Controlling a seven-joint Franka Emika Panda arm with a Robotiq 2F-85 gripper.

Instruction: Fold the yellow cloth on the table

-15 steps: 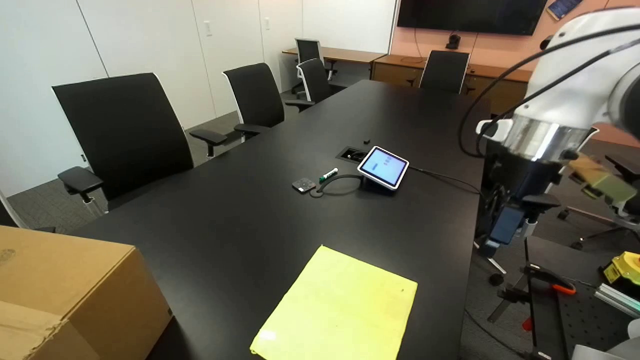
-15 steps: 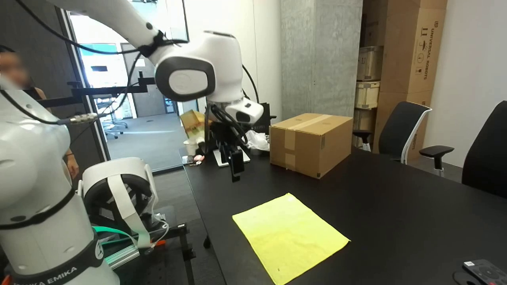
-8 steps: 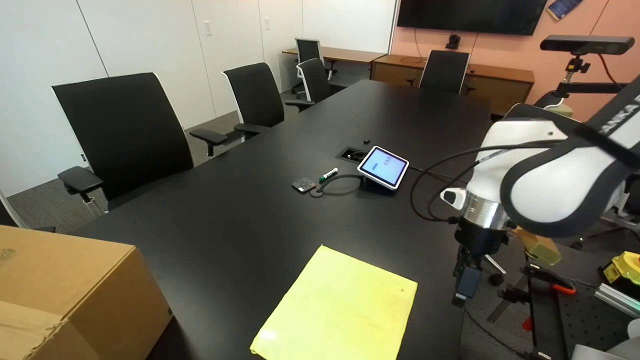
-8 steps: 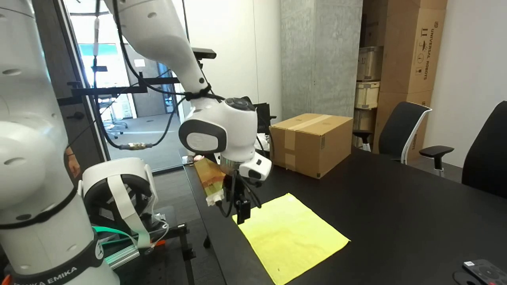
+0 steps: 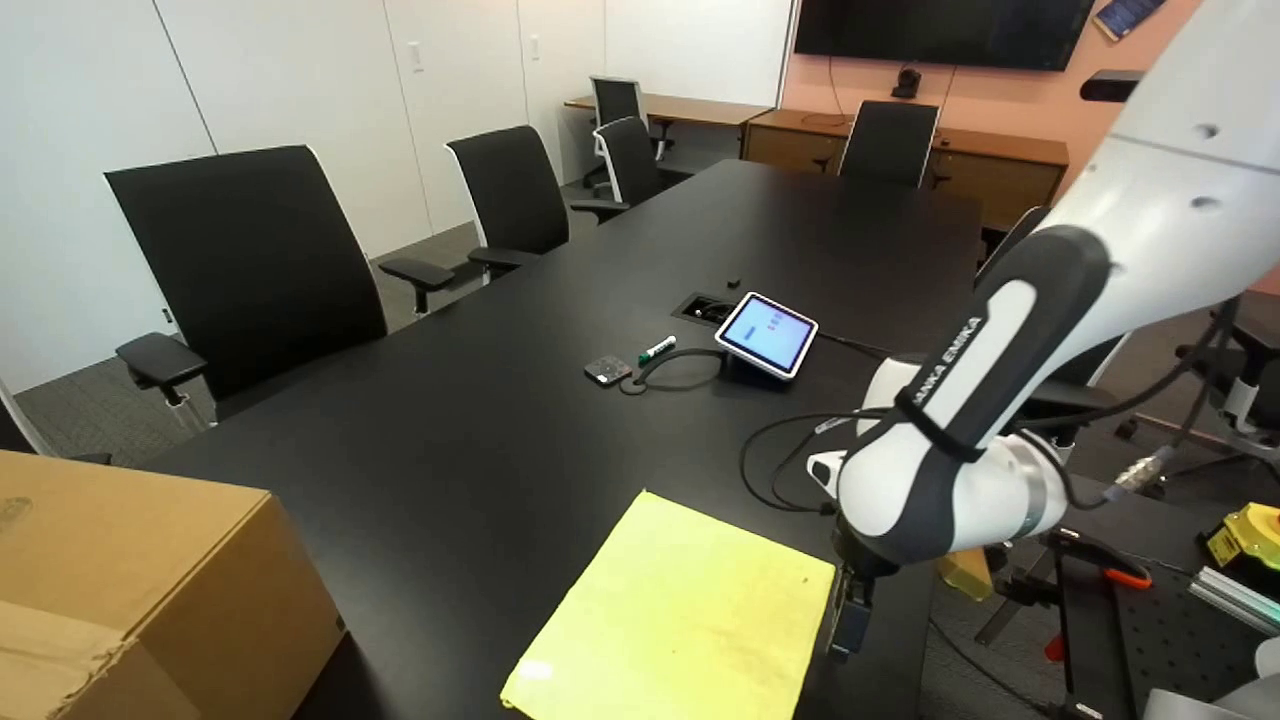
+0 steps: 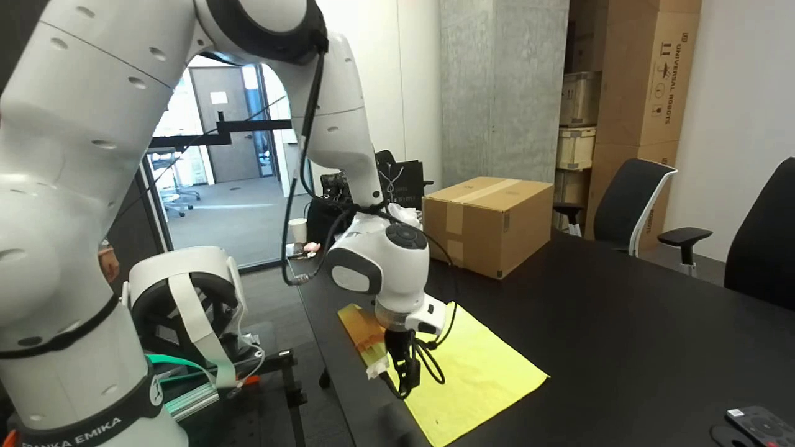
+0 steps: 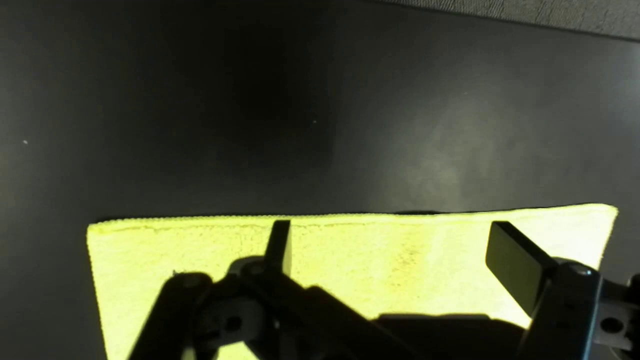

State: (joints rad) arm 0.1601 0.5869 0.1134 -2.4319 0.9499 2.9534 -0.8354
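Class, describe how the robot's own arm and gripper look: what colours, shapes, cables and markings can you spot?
The arm is white and smoothly rounded, with dark grey trim. Black cables loop along it, and white lettering on the trim includes "EMIKA". The gripper is black and jointed, with two flat, blocky pads.

A green-capped marker [image 5: 657, 349] lies near a lit tablet [image 5: 768, 336]
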